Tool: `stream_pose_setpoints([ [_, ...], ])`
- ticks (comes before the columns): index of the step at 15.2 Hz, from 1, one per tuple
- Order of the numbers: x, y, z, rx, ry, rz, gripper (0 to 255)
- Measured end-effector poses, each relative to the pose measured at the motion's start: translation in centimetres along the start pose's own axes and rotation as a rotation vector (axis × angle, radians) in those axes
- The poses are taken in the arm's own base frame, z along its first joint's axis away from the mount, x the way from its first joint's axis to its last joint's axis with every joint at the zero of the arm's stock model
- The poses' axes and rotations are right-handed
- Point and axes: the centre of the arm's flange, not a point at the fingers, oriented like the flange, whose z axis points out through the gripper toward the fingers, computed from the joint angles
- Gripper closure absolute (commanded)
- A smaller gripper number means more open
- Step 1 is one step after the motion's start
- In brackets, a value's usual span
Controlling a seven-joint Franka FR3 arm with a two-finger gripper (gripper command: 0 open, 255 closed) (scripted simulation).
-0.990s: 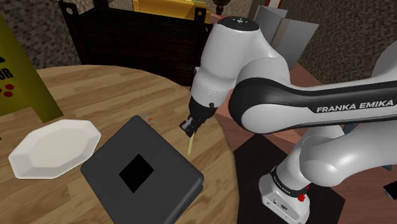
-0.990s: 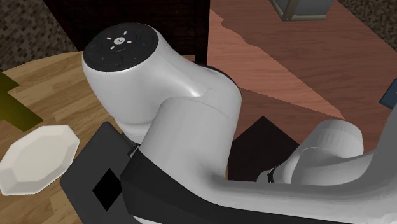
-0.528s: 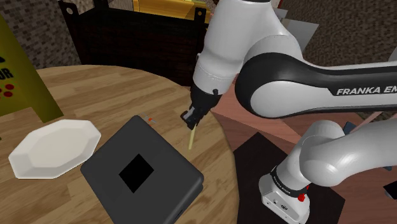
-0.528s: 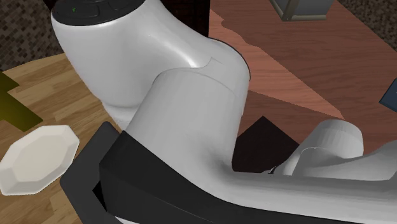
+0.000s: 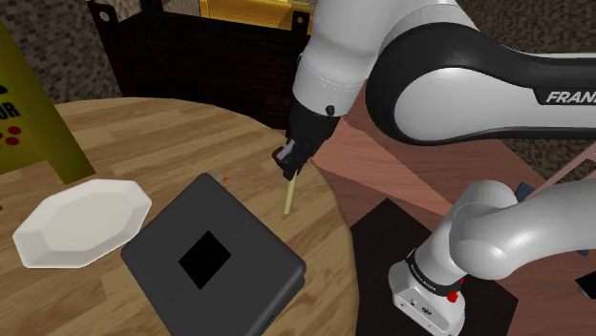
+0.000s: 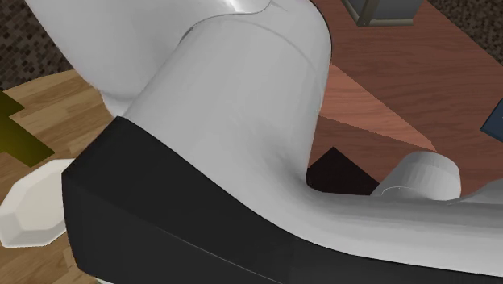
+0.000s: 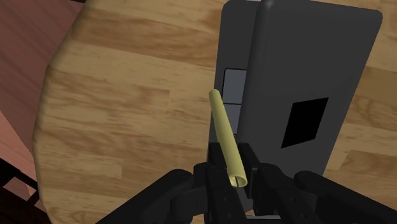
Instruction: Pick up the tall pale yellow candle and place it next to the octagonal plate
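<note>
A thin pale yellow candle (image 5: 291,195) hangs from my black gripper (image 5: 289,168), lifted off the round wooden table (image 5: 115,134) near its right edge in the shoulder view. In the wrist view the fingers (image 7: 214,156) clasp the candle (image 7: 225,133) near one end, and its free end points out over the table beside a dark grey box. The gripper (image 7: 232,167) is shut on the candle. A white octagonal plate (image 5: 81,221) lies on the table at the shoulder view's left, well away from the candle. The plate's edge (image 6: 28,211) peeks past my arm in the second exterior view.
A flat dark grey box (image 5: 212,258) with a black square on top lies between the plate and the candle. A yellow sign (image 5: 29,115) stands at the table's far left. Dark furniture (image 5: 201,57) stands behind the table. My arm (image 6: 234,137) blocks most of the second exterior view.
My arm has risen and carried the candle up and a little away from the table. The arm has swung closer to the second exterior camera and covers more of the plate.
</note>
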Motion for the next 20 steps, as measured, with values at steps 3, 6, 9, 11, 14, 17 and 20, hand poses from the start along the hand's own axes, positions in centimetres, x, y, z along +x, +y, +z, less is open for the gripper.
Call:
stream_pose_setpoints([
  [3, 0.2, 0.0, -1.5, 0.000, 0.000, 0.000, 255],
  [6, 0.4, 0.1, -3.1, 0.000, 0.000, 0.000, 255],
  [9, 0.7, 0.1, -4.6, 0.000, 0.000, 0.000, 255],
  [11, 0.9, 0.2, -5.6, 0.000, 0.000, 0.000, 255],
  [14, 2.0, -0.7, -5.9, -0.001, 0.000, 0.000, 255],
  [17, 5.1, -2.4, -4.3, -0.001, 0.000, 0.000, 255],
  [20, 7.8, -3.9, -1.8, -0.002, -0.001, 0.000, 255],
])
